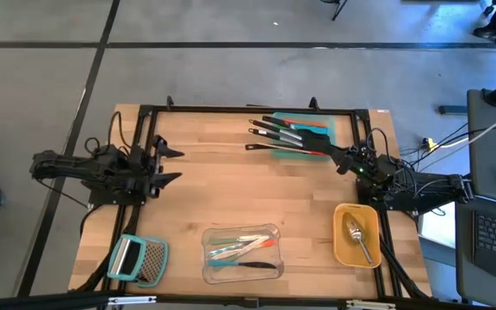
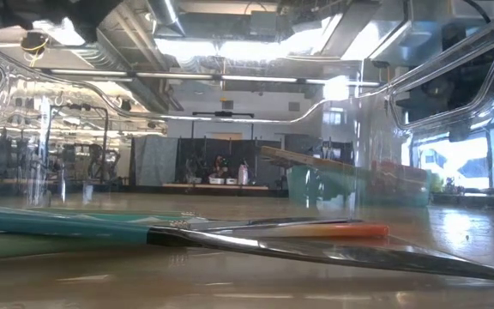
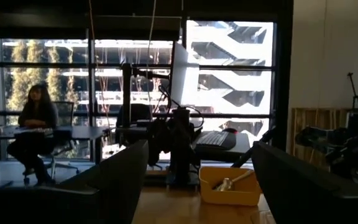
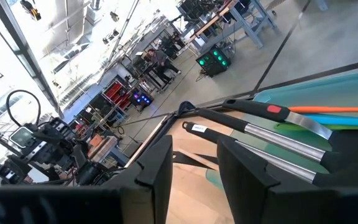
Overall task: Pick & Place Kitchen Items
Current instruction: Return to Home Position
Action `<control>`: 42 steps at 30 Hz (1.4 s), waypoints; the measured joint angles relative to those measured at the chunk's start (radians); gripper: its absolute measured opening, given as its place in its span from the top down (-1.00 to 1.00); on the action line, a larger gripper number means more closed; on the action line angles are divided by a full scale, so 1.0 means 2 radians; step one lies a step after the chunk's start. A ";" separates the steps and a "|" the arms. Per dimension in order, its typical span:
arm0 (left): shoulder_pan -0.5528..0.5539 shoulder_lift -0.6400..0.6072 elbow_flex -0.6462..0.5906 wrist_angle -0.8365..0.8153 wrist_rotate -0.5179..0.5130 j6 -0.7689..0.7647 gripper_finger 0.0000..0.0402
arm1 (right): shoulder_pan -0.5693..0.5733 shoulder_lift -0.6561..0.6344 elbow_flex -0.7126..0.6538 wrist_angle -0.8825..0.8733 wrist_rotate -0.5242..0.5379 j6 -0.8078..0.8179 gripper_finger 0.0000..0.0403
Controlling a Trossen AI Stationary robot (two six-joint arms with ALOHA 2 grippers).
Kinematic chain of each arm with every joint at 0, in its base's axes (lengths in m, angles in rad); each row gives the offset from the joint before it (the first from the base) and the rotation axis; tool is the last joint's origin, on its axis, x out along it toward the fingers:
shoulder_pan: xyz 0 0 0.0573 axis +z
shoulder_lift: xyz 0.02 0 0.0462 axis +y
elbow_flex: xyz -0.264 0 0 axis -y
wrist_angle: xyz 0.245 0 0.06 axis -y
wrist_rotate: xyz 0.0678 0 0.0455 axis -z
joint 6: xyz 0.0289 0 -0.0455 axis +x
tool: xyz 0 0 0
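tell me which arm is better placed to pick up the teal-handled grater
Left, probably. The grater lies on the robot's left, nearer the left gripper; the right gripper is far off by the teal bin.

Black slotted spatulas (image 1: pixel 284 136): piled in teal bin (image 1: pixel 344 125), far right; steel handles fan out past its left rim. Red spatula (image 1: pixel 304 121): same bin, near side of pile. Slim teal, orange, green tools (image 1: pixel 239 248): flat in clear bin (image 1: pixel 207 258), near centre. 1 silver spoon (image 1: pixel 357 237): yellow bin (image 1: pixel 341 250), near right, bowl at far end.
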 joint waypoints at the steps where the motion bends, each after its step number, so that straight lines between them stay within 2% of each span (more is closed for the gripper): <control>1: -0.004 -0.004 0.000 0.004 0.000 0.006 -0.40 | 0.000 0.000 0.000 0.000 0.000 0.000 0.36; 6: -0.020 -0.029 0.000 0.000 0.001 0.026 -0.40 | 0.000 0.000 0.000 0.000 0.000 0.000 0.36; 17: -0.039 -0.066 0.000 -0.080 -0.005 0.015 -0.40 | 0.000 0.000 0.000 0.000 0.000 0.000 0.36; 20: -0.044 -0.075 -0.018 -0.049 -0.005 0.013 -0.40 | 0.000 0.000 0.000 0.000 0.000 0.000 0.36; 24: -0.053 -0.100 -0.103 0.052 -0.019 -0.012 -0.40 | 0.000 0.000 0.000 0.000 0.000 0.000 0.36; 26: -0.062 -0.105 -0.098 0.016 -0.041 -0.019 -0.40 | 0.000 0.000 0.000 0.001 0.000 0.000 0.36; 31: -0.072 -0.117 -0.097 0.031 -0.063 0.011 -0.40 | 0.000 0.001 0.001 -0.002 -0.004 0.000 0.36; 42: -0.074 -0.117 -0.098 0.006 -0.044 0.007 -0.40 | 0.000 0.001 0.001 -0.002 -0.009 0.000 0.36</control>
